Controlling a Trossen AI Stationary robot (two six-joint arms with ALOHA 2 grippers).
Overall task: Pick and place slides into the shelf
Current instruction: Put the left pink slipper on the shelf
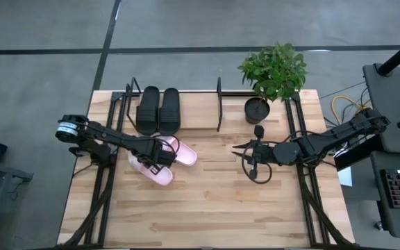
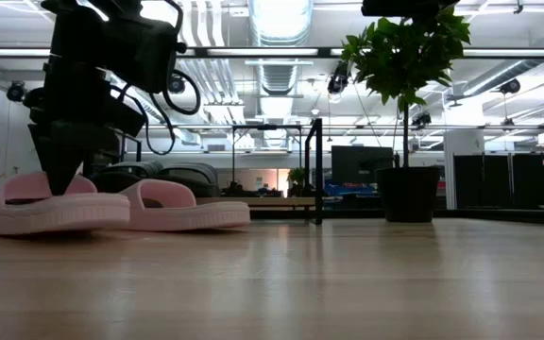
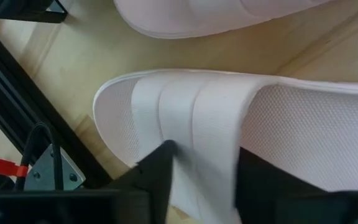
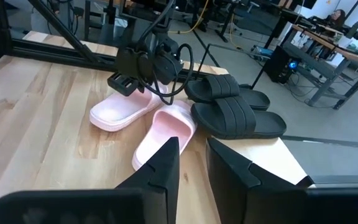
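Left gripper [image 1: 160, 154] is sitting down on the near pink slide [image 1: 151, 169], fingers [image 3: 157, 177] straddling its wide strap and closing in on it; grip looks about made, but whether it is fully clamped is hard to call.

Shelf [image 1: 219, 104] is lying at the table's far edge, beyond the gripper, with the black pair [image 1: 158, 110] already parked side by side in its left part. Board space beside the black pair, toward the plant [image 1: 273, 69], is showing free.

Both pink slides are lying on the table just in front of the shelf, touching or nearly so, angled across the table rather than square to the shelf. Second pink slide [image 1: 180, 154] is lying just beside the gripper on the shelf side.

Judgement: left arm is clearly nearer; the carry is going away from the front edge and slightly right, with a turn of the slide's long axis to match the black pair.

Right gripper [image 1: 248, 154] is waiting mid-table, well apart from the slides, fingers [image 4: 166, 163] a little parted, holding nothing.
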